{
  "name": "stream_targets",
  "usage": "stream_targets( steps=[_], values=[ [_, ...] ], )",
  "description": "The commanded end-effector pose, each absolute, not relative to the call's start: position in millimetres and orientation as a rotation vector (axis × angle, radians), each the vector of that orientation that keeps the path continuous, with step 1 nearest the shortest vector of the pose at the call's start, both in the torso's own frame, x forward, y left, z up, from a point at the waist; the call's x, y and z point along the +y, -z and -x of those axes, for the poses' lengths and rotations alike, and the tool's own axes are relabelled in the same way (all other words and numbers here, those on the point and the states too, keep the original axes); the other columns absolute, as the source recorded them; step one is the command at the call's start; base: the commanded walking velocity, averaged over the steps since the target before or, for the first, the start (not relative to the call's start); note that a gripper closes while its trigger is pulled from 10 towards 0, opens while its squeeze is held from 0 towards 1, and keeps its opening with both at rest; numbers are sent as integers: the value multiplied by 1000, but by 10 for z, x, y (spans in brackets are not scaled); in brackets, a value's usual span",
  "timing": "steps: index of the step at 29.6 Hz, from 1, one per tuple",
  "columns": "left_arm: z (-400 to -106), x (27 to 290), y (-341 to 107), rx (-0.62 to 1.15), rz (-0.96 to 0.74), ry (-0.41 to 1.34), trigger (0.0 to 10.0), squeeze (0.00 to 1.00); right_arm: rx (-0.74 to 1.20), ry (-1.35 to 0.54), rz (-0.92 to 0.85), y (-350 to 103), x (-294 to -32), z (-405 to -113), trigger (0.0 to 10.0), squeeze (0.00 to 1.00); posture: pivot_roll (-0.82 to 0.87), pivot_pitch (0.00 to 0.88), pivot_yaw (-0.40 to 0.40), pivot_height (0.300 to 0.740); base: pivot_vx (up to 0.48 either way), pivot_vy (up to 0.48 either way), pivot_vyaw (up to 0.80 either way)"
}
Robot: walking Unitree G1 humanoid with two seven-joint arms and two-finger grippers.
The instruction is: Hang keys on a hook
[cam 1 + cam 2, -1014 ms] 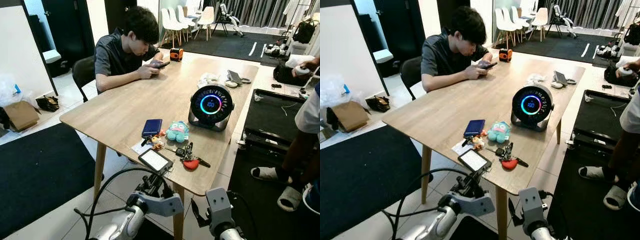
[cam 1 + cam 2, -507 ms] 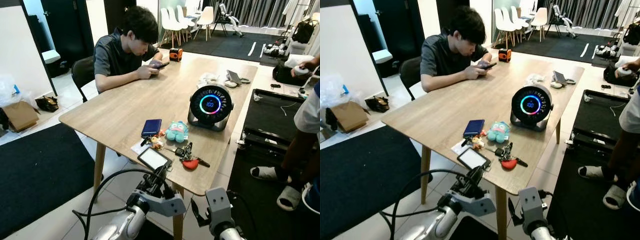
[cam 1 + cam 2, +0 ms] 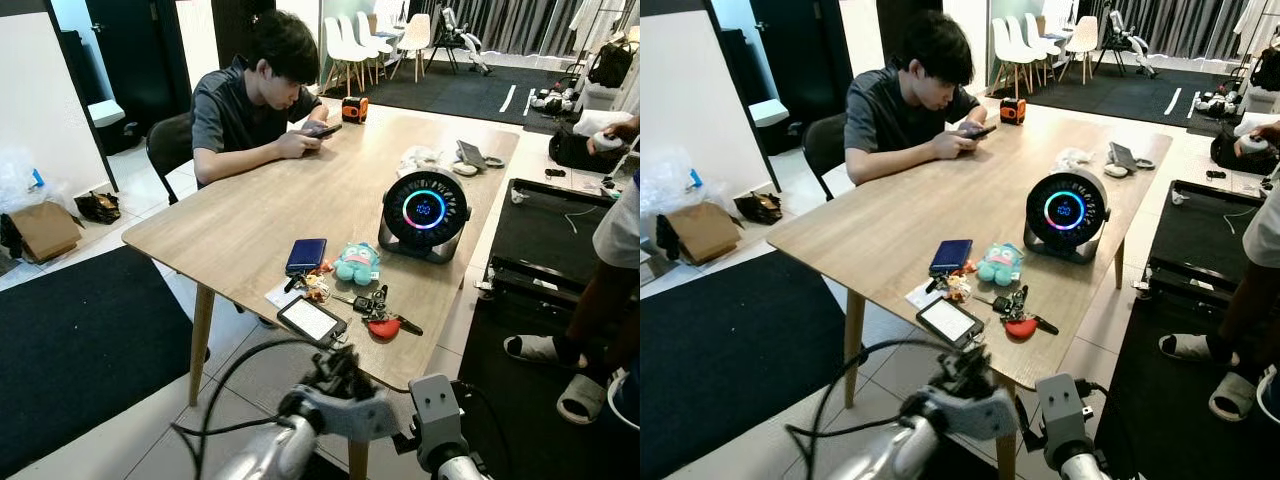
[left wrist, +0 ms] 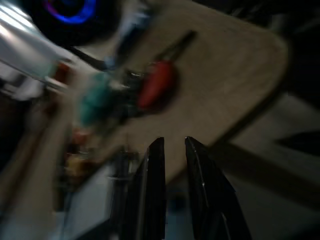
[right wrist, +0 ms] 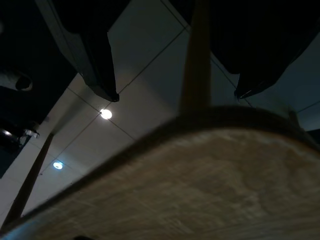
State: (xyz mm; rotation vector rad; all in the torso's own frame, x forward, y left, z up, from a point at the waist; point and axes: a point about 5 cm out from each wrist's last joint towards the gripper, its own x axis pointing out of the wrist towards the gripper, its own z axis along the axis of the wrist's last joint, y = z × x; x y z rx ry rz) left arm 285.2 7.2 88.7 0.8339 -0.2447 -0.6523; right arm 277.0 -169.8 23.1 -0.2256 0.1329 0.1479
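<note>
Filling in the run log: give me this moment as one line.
phase: approach | left gripper: near table corner, jaws nearly together, empty | right gripper: low, jaws open | keys: on table, untouched

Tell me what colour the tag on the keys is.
Red tag on the keys, clearest in the left eye view.

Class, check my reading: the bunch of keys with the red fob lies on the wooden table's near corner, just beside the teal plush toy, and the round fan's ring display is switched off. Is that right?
One detail is wrong. The left eye view shows the round fan with its ring display lit in colours, not switched off. The rest holds: the keys with the red fob lie on the wooden table's near corner, just beside the teal plush toy.
</note>
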Motion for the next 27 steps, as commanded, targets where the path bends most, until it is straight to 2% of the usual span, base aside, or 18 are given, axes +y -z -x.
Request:
stream_targets(
  steps=[1, 6, 8, 10, 14, 20, 24, 27],
  values=[
    [-2844, 20, -831, -103, -719, 703, 10000, 0, 162, -144, 227, -176, -1707, -2732, 10000, 0, 24, 128, 35, 740, 0, 0, 0],
    [-2921, 10, -883, 11, -546, 665, 10000, 0, 163, -141, 225, -172, -1699, -2728, 10000, 0, 24, 129, 40, 740, 0, 0, 0],
    [-3008, 53, -984, 48, -395, 609, 10000, 0, 163, -140, 222, -167, -1691, -2723, 10000, 0, 24, 129, 43, 740, 0, 0, 0],
    [-3023, 66, -1014, 45, -367, 601, 10000, 0, 162, -140, 222, -167, -1689, -2722, 10000, 0, 24, 130, 43, 740, 0, 0, 0],
    [-3063, 185, -1306, -36, -185, 601, 10000, 0, 164, -139, 221, -162, -1691, -2718, 10000, 0, 26, 130, 43, 740, 0, 0, 0],
    [-2937, 339, -1509, -96, -92, 635, 10000, 0, 164, -140, 221, -161, -1687, -2715, 10000, 0, 34, 135, 39, 740, 0, 0, 0],
    [-2894, 379, -1480, -72, -103, 630, 10000, 0, 166, -141, 221, -159, -1689, -2715, 10000, 0, 40, 136, 37, 740, 0, 0, 0],
    [-2910, 416, -1314, 17, -186, 545, 10000, 0, 168, -148, 221, -155, -1673, -2719, 10000, 0, 46, 139, 32, 740, 0, 0, 0]
  ],
)
